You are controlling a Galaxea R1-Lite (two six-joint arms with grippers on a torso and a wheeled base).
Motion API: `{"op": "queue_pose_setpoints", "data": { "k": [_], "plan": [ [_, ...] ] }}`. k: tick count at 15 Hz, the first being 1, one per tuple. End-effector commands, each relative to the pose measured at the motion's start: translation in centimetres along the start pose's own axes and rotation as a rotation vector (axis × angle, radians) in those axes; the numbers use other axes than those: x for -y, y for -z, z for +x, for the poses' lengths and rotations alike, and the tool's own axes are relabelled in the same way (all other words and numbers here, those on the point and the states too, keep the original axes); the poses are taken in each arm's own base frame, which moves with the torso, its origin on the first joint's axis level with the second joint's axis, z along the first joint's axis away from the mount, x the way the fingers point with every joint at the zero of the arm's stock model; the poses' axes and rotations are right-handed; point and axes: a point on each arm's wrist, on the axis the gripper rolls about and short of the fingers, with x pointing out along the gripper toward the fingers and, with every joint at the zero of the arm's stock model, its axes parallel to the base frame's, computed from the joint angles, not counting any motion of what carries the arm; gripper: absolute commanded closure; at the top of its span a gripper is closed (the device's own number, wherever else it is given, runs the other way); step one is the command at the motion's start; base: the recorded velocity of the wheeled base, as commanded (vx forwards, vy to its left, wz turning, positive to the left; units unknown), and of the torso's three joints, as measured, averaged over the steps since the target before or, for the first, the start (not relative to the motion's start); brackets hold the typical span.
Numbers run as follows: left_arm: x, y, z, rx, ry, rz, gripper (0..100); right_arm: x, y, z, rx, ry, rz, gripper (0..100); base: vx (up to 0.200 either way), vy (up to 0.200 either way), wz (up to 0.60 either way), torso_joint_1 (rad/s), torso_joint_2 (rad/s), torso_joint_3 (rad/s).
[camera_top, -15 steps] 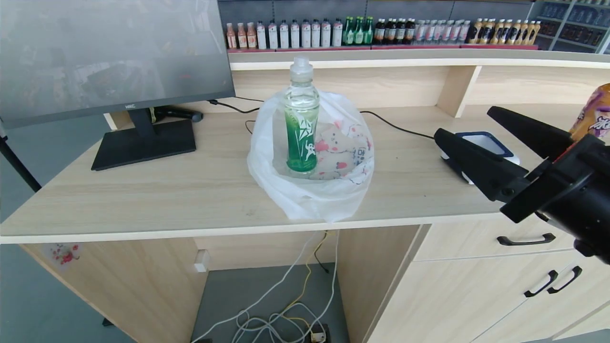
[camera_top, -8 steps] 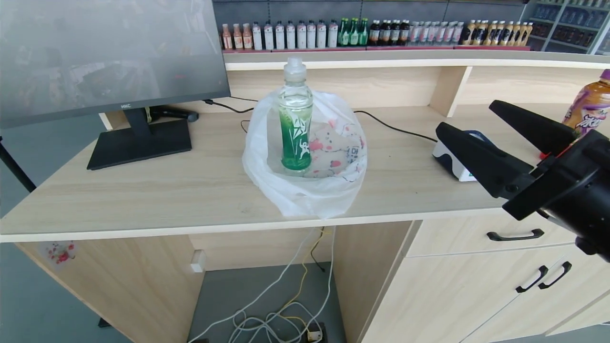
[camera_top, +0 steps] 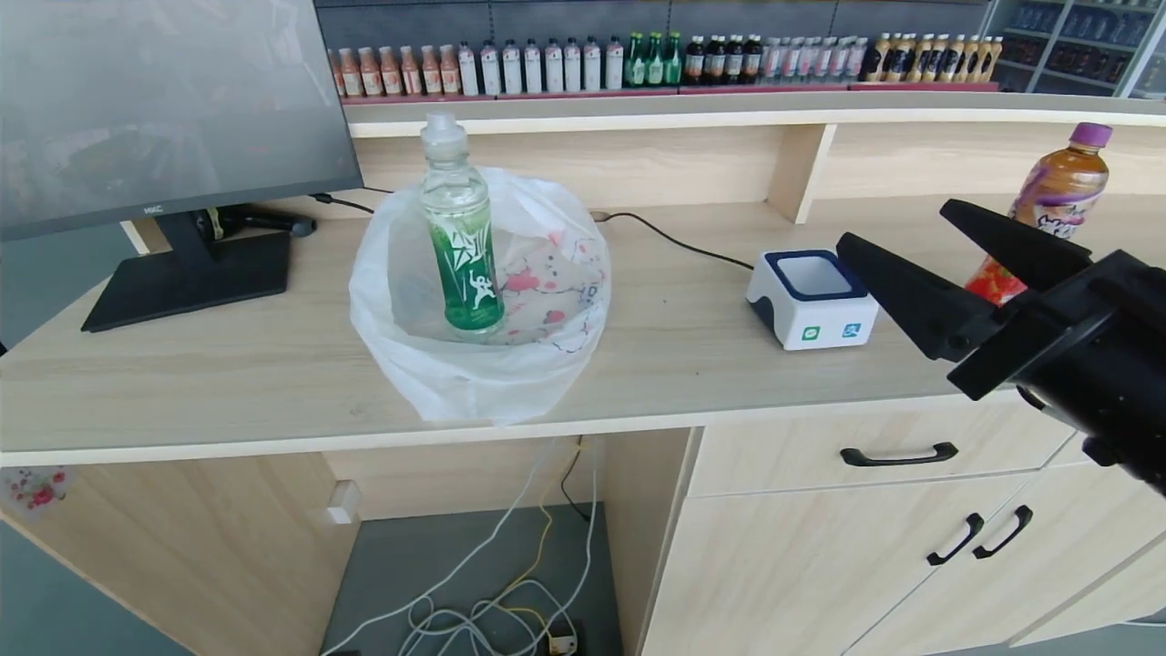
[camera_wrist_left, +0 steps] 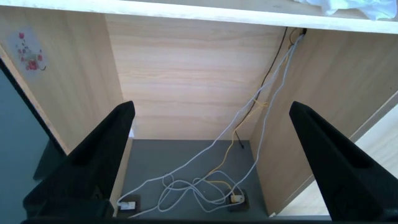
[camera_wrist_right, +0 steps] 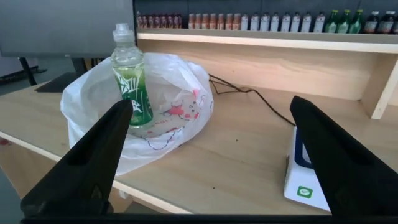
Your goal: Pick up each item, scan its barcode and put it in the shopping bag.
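No legible wording — just a tiny logo on the monitor (camera_top: 164,91), two icons on the scanner (camera_top: 811,310), large stylised lettering on the bottles.

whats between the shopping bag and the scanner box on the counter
Mostly bare counter. Only a black cable runs across it, from behind the shopping bag to the scanner, as seen in the head view.

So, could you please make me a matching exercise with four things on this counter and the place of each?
1 green bottle
2 purple-capped bottle
3 barcode scanner
4 monitor

A left end of the counter
B upright inside the shopping bag
C far right of the counter
D between shopping bag and purple-capped bottle

Pairs: 1-B, 2-C, 3-D, 4-A
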Motion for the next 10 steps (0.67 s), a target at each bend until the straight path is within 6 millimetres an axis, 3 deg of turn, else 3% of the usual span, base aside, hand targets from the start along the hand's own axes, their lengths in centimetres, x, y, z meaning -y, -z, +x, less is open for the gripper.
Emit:
{"op": "queue_pose_setpoints", "data": {
  "k": [1,6,10],
  "plan": [
    [0.0,0.0,0.0,-0.001,-0.001,0.000,0,0.3,0.6,0.2,-0.021,0.014,-0.007,0,0.000,-0.200,0.00,0.002,0.00,0.007],
    [0.0,0.0,0.0,-0.001,-0.001,-0.001,0,2.6,1.6,-0.2,-0.063,0.093,-0.045,0,0.000,-0.200,0.00,0.003,0.00,0.004],
    [0.0,0.0,0.0,0.000,-0.002,-0.006,0,2.8,1.9,-0.4,-0.079,0.095,-0.050,0,0.000,-0.200,0.00,0.005,0.00,0.001]
  ]
}}
